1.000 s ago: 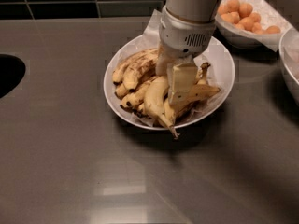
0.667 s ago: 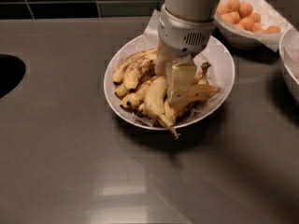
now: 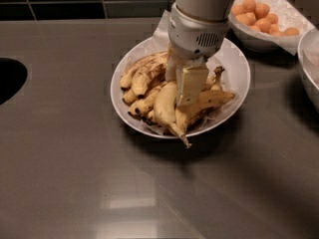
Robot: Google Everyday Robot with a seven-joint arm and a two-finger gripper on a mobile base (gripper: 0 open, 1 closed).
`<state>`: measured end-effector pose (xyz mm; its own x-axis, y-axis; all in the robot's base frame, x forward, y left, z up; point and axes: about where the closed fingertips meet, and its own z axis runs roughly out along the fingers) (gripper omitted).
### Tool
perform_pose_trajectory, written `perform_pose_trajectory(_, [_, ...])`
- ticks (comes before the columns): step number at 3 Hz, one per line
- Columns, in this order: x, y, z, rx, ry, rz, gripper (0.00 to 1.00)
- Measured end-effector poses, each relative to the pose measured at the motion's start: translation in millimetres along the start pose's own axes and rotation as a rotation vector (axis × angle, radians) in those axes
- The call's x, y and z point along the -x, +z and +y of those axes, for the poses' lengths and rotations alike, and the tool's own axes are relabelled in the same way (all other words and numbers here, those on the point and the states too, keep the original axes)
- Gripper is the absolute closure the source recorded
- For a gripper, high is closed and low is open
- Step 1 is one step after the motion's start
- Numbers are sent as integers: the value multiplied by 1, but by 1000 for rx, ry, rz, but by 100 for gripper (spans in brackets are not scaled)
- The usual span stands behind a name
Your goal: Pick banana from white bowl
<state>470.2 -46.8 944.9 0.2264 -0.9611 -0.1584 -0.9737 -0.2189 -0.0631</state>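
Note:
The white bowl (image 3: 234, 68) stands on the grey counter, lined with crinkled paper and filled with several bananas. The banana (image 3: 166, 108), the largest and brightest yellow, lies at the front of the pile, and its brownish stem reaches over the bowl's front rim. Speckled and brown-blotched bananas (image 3: 142, 76) lie to its left, and another (image 3: 212, 98) lies to its right. My gripper (image 3: 182, 89) reaches down from above into the middle of the bowl, right over the upper end of the banana. My wrist hides the back of the pile.
A smaller bowl with orange round fruits (image 3: 259, 15) stands at the back right. The rim of another white dish (image 3: 308, 63) shows at the right edge. A dark round opening (image 3: 9, 79) is cut in the counter at the left. A dark tiled wall runs behind.

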Motion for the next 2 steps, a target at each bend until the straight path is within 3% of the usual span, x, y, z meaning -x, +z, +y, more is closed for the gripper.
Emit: perform_pose_trajectory(2, [0, 0, 0, 9, -1, -2, 54])
